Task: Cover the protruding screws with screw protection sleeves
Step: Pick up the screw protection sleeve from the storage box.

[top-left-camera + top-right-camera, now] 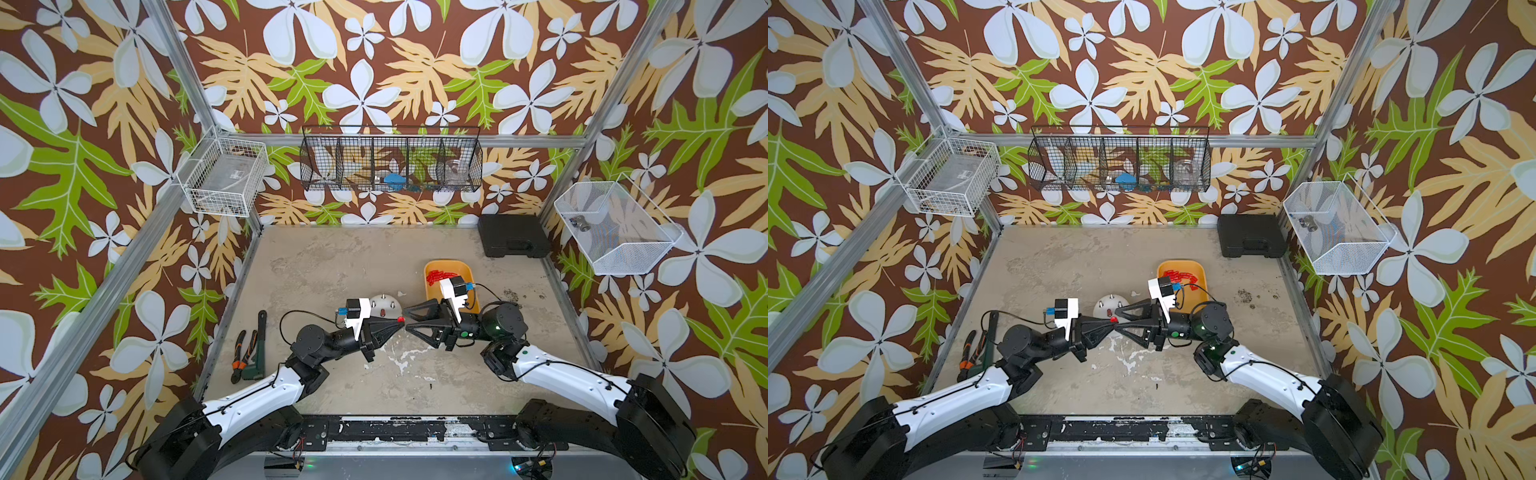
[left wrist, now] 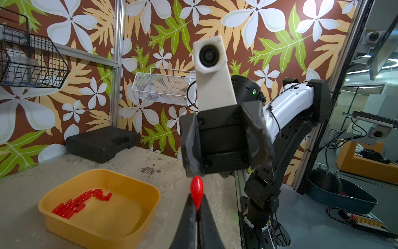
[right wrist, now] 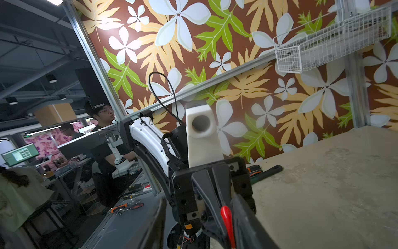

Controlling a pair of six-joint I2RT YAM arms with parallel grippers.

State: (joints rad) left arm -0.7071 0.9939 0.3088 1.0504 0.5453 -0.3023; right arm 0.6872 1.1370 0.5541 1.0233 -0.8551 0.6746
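My left gripper is shut on a red screw protection sleeve, which sticks out past its tips above the table. My right gripper faces it tip to tip, open, its fingers on either side of the sleeve and apart from it. The white dome with its protruding screws lies just behind the left gripper; a small red spot shows on it. Several more sleeves lie in the orange-yellow tray behind the right gripper.
Pliers and hand tools lie at the table's left edge. A black case sits in the back right corner. A black wire basket hangs on the back wall, with white baskets on the left and right walls.
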